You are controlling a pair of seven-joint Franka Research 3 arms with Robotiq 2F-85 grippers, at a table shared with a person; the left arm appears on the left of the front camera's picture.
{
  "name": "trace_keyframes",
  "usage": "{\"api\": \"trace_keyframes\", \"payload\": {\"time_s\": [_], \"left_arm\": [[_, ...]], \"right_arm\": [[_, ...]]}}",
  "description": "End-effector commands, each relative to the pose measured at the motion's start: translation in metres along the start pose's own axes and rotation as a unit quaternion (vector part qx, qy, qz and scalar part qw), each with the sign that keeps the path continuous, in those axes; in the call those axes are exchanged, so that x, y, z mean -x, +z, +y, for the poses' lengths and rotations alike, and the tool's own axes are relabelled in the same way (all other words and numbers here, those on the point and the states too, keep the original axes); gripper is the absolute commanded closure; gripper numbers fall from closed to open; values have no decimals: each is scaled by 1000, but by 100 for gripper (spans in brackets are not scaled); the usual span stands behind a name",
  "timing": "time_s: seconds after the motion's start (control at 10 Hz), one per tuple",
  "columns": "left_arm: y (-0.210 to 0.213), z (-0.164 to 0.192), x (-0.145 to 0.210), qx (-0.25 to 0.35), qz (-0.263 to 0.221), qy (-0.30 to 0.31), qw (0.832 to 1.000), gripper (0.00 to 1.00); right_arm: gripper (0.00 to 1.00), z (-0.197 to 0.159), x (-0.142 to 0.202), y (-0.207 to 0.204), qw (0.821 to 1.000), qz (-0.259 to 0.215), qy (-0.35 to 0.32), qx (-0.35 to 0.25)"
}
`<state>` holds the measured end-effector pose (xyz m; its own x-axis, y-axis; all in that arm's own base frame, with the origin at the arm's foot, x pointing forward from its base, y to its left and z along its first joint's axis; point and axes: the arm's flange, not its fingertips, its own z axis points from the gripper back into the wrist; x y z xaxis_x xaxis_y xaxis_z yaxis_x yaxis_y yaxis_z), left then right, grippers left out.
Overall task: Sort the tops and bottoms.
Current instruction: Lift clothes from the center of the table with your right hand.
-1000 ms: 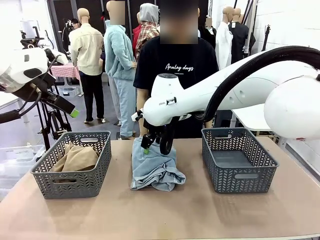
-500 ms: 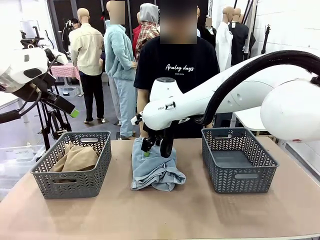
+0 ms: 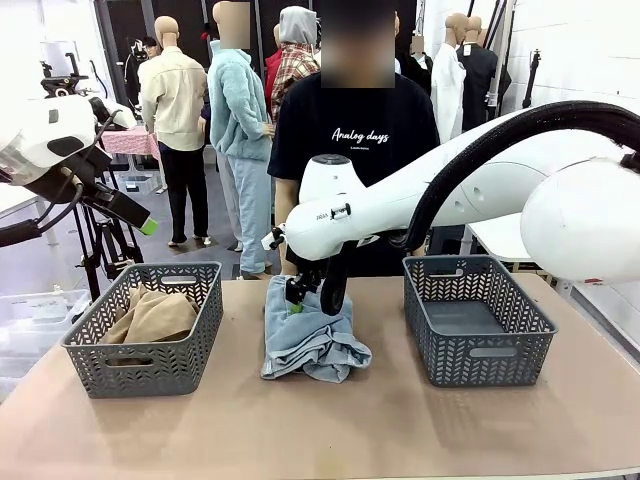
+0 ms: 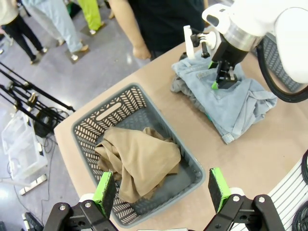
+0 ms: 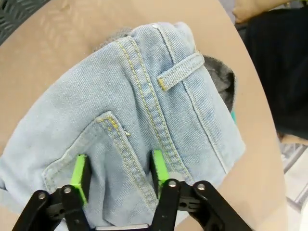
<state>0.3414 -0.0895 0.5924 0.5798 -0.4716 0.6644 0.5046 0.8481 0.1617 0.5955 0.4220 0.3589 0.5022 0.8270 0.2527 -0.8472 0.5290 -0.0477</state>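
The bottoms (image 3: pixel 312 342), light blue denim, lie piled at the table's middle, also in the left wrist view (image 4: pixel 236 103). My right gripper (image 3: pixel 308 298) presses down into them. In the right wrist view its green pads (image 5: pixel 81 174) are on either side of a raised seam fold of the bottoms (image 5: pixel 159 106), and the right gripper (image 5: pixel 118 173) is still closing on it. A grey top (image 5: pixel 224 82) and a teal sliver (image 5: pixel 233 118) peek out beneath the denim. A khaki top (image 3: pixel 155 318) (image 4: pixel 139 159) lies in the left basket (image 3: pixel 140 368). My left gripper (image 4: pixel 161 190) hangs open high above that basket (image 4: pixel 91 130).
A second grey basket (image 3: pixel 480 362) stands at the right with nothing in it. A person in a black T-shirt (image 3: pixel 350 130) stands at the far edge, one hand (image 4: pixel 141 50) near the table. Bare tabletop lies in front of the baskets.
The right gripper's jaws have narrowed onto the denim fold. The left arm and the garments have stayed put.
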Motion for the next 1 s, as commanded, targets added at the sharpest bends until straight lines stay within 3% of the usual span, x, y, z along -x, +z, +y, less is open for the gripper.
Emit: {"api": "trace_keyframes", "payload": {"time_s": [0.0, 0.5, 0.9], "left_arm": [[0, 0, 1, 3, -1, 0, 1000, 0], [0, 0, 1, 3, -1, 0, 1000, 0], [0, 0, 1, 3, -1, 0, 1000, 0]], "right_arm": [[100, -5, 0, -1, 1000, 15, 6, 7], [100, -3, 7, 11, 999, 21, -21, -27], [100, -16, 33, 96, 995, -50, -81, 9]]}}
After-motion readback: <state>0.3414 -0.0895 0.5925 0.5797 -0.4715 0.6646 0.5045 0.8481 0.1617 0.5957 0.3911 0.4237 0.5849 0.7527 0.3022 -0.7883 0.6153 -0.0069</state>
